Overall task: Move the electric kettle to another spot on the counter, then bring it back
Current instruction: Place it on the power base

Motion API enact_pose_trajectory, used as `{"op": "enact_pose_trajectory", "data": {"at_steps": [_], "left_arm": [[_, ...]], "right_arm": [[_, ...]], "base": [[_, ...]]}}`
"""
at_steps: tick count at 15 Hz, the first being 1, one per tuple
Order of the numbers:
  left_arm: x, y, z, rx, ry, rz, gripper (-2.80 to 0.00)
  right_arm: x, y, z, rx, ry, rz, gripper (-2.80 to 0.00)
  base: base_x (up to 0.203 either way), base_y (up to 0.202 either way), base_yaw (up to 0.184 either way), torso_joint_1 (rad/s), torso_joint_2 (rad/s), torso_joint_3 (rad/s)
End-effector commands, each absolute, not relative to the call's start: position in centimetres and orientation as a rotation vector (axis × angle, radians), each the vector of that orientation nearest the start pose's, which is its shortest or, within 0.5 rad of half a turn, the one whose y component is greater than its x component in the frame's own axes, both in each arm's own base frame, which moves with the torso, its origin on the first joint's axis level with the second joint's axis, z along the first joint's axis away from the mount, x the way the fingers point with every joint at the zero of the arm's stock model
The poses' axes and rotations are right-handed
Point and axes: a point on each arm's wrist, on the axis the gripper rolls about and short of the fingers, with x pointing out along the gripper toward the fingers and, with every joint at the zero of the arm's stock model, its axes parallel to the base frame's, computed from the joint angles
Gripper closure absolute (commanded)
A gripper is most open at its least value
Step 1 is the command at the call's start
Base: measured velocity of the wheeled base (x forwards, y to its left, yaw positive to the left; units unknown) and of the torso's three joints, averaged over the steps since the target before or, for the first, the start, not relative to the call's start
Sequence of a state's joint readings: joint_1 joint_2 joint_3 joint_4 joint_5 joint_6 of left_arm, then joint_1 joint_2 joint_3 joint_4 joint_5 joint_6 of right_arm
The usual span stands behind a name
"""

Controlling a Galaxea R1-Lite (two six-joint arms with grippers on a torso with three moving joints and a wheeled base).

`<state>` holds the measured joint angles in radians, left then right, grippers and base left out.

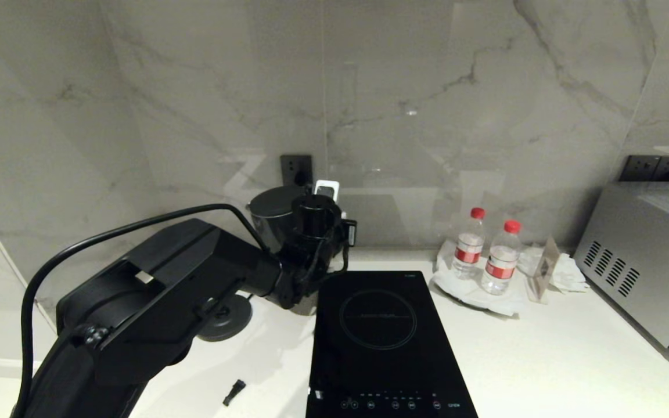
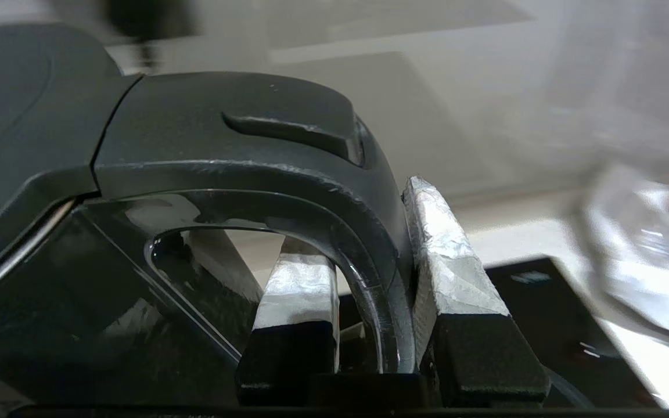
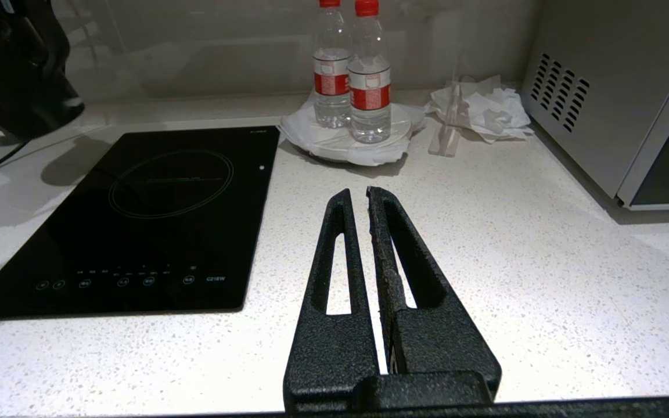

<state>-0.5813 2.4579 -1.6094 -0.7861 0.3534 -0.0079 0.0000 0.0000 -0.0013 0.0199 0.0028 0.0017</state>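
The electric kettle (image 1: 270,213), glossy black with a flat lid, is at the back of the white counter (image 1: 543,360), by the hob's far left corner. My left gripper (image 2: 363,232) is shut on the kettle's loop handle (image 2: 334,203), one taped finger inside the loop and one outside. In the right wrist view the kettle (image 3: 15,64) hangs off its round base disc (image 1: 227,316) and casts a shadow on the counter left of the hob. My right gripper (image 3: 359,193) is shut and empty, low over the counter right of the hob.
A black induction hob (image 1: 381,337) lies in the middle. Two water bottles (image 1: 485,255) stand on a white plate with crumpled tissue behind them. A silver oven (image 1: 648,255) fills the right side. A small black piece (image 1: 234,392) lies near the front left. Wall sockets (image 1: 297,168) sit behind the kettle.
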Motion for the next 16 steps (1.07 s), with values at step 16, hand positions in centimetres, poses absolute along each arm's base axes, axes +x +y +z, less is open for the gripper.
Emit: {"op": "enact_pose_trajectory", "data": {"at_steps": [16], "left_arm": [[44.1,-16.3,10.0,0.028,0.101,-0.054,0.00]], "right_arm": [[-2.3,0.0,7.4,0.002,0.018,0.003,0.00]], "base": [[0.000,0.000,0.000,0.000,0.00,0.000]]}}
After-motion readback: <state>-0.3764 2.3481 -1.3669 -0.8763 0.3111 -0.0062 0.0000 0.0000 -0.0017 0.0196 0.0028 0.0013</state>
